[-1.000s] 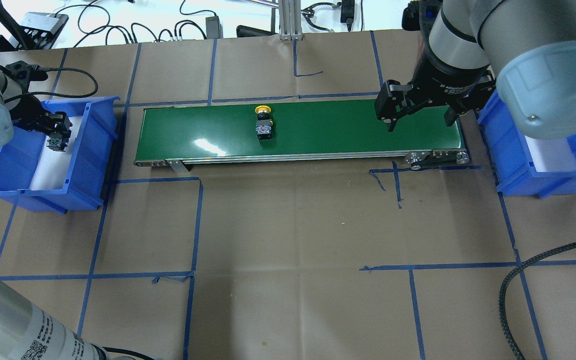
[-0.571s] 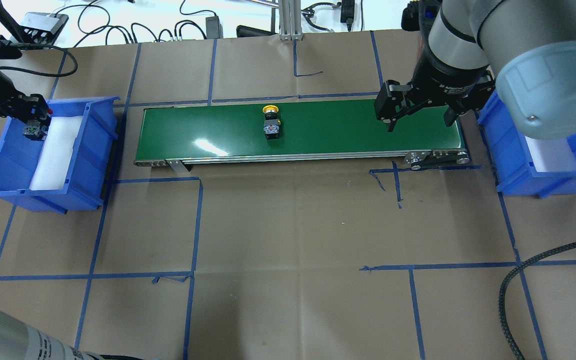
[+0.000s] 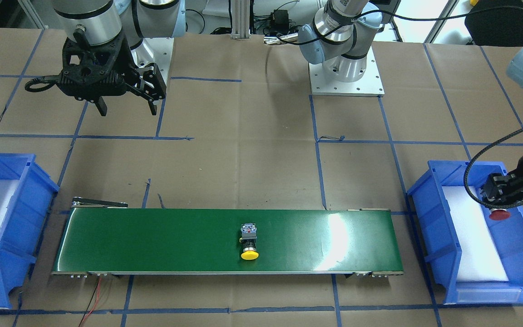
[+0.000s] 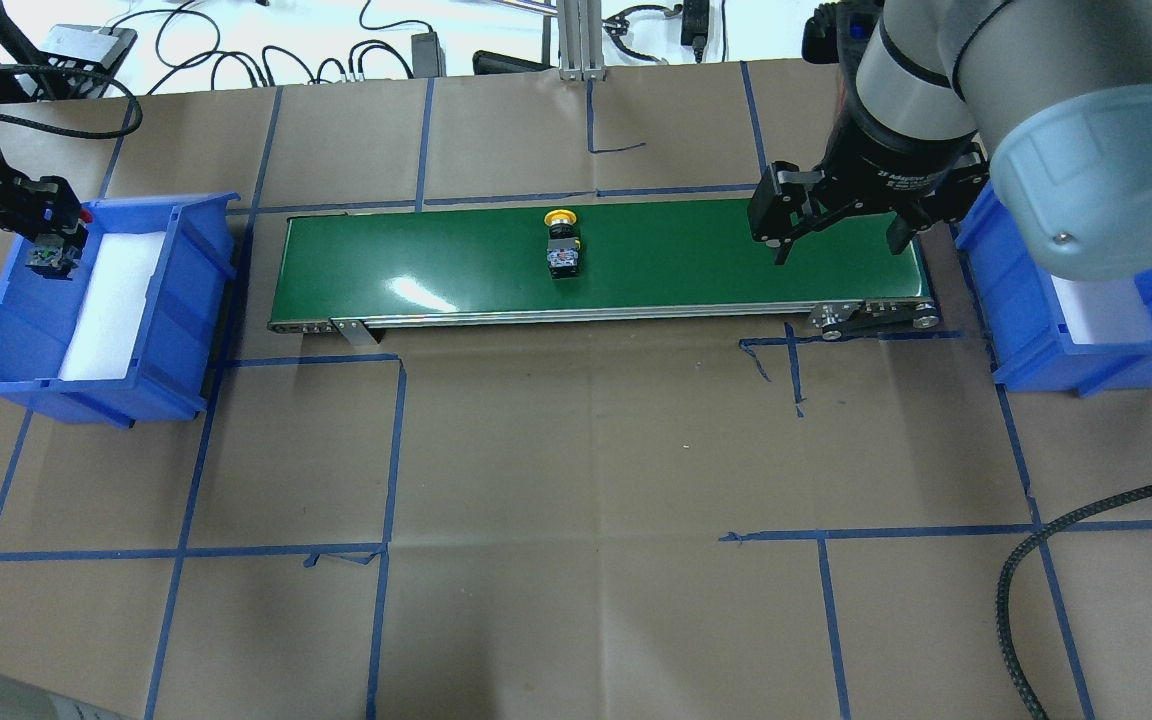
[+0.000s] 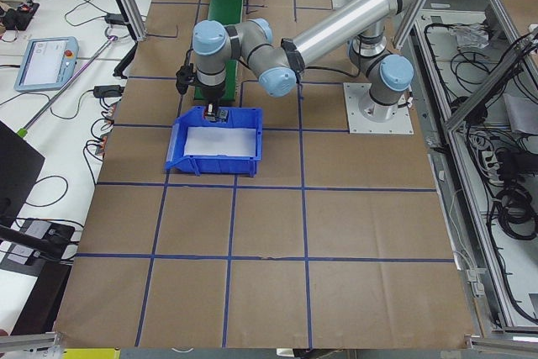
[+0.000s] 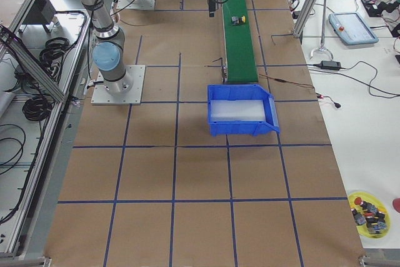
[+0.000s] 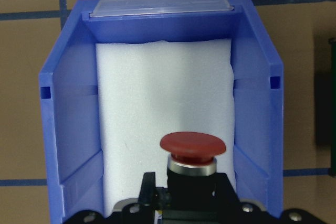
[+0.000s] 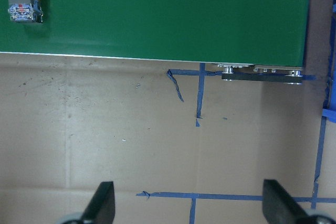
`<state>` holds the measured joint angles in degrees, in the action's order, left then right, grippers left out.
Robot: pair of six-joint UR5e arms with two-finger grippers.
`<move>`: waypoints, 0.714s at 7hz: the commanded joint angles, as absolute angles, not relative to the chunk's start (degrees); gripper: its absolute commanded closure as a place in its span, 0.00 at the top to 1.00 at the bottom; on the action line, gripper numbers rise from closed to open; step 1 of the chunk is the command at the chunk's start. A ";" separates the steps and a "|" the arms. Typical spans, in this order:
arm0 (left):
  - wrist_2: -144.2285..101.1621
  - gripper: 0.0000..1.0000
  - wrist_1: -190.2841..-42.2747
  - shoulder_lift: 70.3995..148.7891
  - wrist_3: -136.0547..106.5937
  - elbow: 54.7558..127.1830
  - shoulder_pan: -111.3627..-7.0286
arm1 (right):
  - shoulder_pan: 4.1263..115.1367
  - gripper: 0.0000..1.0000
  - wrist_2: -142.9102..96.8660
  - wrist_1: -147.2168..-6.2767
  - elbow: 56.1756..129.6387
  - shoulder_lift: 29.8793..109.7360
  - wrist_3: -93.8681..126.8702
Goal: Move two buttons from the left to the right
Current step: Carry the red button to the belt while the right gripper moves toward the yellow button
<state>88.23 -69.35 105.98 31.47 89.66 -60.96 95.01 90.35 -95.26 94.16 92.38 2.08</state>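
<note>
Over on the left, the left claw [image 3: 501, 199] is closed around the black body of the red button [image 7: 192, 148], whose cap sticks out past the fingertips. Claw and button hang above the left bin [image 4: 186, 300], clear of the white foam pad [image 7: 163, 93] that lines its floor.

The yellow button [image 4: 562, 245] lies on its side about midway along the green conveyor belt [image 4: 696, 265]. Its yellow cap points to the far edge and its grey body toward the near one.

The right claw [image 4: 841, 245] hovers over the table beside the right end of the belt with its two fingers spread wide and nothing between them. The yellow button sits well off to its left, not touching it; from the right wrist view it shows only in the far left corner.

The right bin [image 4: 1036, 350] stands on the paper-covered table [image 4: 586, 500] just past the belt's right end.
</note>
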 commanded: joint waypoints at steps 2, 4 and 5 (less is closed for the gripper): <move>88.33 0.02 -71.63 104.15 18.08 89.82 -68.35 | 95.01 1.00 90.35 -95.27 94.22 92.37 2.11; 88.42 0.02 -71.63 104.67 7.18 89.82 -74.32 | 95.01 1.00 90.35 -95.45 94.31 92.20 2.02; 88.33 0.02 -71.46 105.46 1.64 89.65 -77.49 | 95.01 1.00 90.18 -96.06 94.31 91.85 2.20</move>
